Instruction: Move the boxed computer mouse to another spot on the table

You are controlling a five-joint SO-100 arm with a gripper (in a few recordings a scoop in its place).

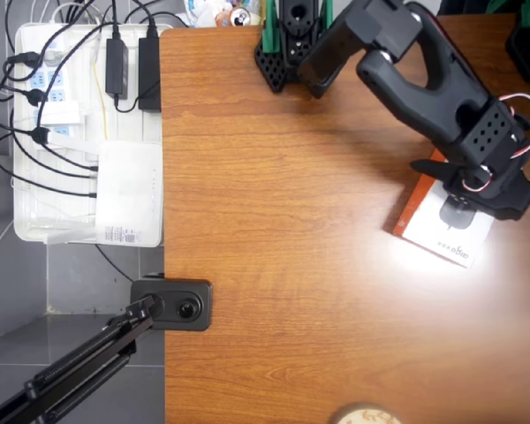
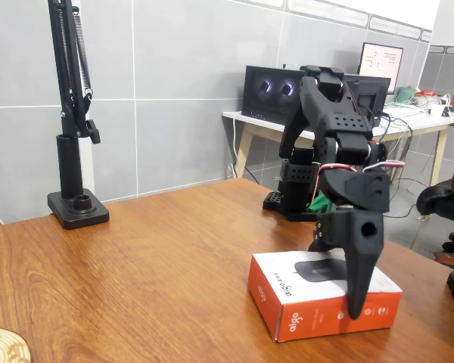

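Overhead view first: the table (image 1: 274,265) is glossy reddish-brown wood with a clear grain, and a bright glare spot sits near its right edge. The boxed computer mouse (image 1: 446,228) lies flat right in that glare, close to the right edge about halfway down, turned a bit diagonal, orange-red side facing left. The black arm (image 1: 406,71) reaches down from its base at the top edge, and the gripper (image 1: 477,190) sits over the box's upper end. Off the left edge there's a white plastic tray (image 1: 35,225) full of cables, power strips and a plain white box with a small label too tiny to read. A black camera mount (image 1: 172,303) is clamped on the left edge, and a round light-coloured coaster (image 1: 364,415) peeks in at the bottom edge.

Fixed view: grey tiled wall behind, a black stand (image 2: 72,151) at the table's far edge, plus a desk with monitors (image 2: 272,92) further back. The box (image 2: 321,295) is white on top with a dark mouse pictured, and the orange side reads "aigo". The gripper (image 2: 340,261) has its fingers spread apart, one long finger (image 2: 359,265) hanging down in front of the box's near side and the other behind; whether they actually touch it, I can't tell.
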